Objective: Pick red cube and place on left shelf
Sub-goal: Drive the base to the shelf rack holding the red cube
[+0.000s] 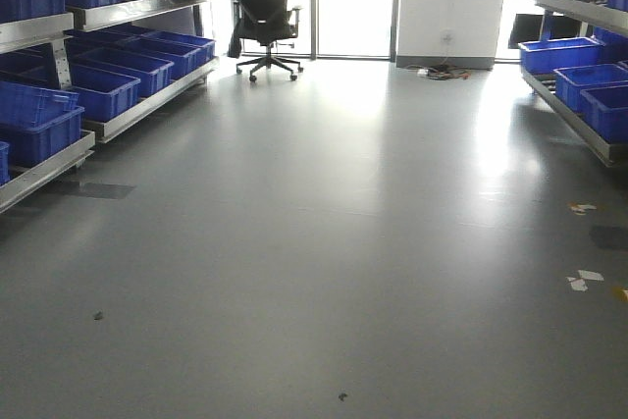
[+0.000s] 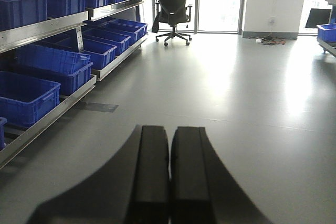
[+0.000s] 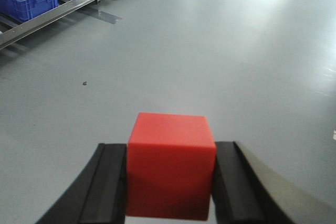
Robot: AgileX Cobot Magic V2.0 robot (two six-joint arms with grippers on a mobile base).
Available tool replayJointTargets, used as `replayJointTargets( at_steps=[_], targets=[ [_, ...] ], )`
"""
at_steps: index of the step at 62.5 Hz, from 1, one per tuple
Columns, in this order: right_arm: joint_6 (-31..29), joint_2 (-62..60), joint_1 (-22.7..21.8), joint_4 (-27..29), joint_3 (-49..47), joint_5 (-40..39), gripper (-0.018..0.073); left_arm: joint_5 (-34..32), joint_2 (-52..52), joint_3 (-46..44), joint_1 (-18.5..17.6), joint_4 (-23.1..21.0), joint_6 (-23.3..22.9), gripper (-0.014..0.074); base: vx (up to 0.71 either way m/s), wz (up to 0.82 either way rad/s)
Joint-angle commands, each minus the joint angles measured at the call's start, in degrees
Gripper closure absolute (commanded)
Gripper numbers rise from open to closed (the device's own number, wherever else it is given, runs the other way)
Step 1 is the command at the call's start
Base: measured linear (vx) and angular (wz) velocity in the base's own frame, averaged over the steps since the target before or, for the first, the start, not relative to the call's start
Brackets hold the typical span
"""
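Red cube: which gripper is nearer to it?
Right. The right gripper is shut on the red cube; the left gripper is shut and empty, with no cube in its view.

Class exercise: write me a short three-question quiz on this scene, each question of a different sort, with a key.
1. True or false: the left tool is shut and empty.
2. What holds the red cube? A) the right tool B) the left tool C) nothing
3. Fill in: the crates on the left shelf are ____ in colour.
Key: 1 true; 2 A; 3 blue.
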Motion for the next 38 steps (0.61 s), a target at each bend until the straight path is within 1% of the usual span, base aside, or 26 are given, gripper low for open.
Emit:
replayJointTargets(
  at_steps=[1,20,38],
  targets=[
    [-0.4,0.1,0.1,-0.8,-1.8,-5.1,0.0436,-4.5,-0.7,1.4,0.0,-0.4,-0.3,0.0506,0.35,0.09],
    [-0.4,0.1,0.1,-0.8,-1.8,-4.9,0.0436,-4.5,-0.7,1.4,0.0,-0.4,-0.3,0.0506,0.45,0.03],
    [-0.4,0.1,0.1,-0.8,-1.8,-4.8,0.0436,-4.5,-0.7,1.4,0.0,-0.4,-0.3,0.0506,0.61,-0.04]
  ],
)
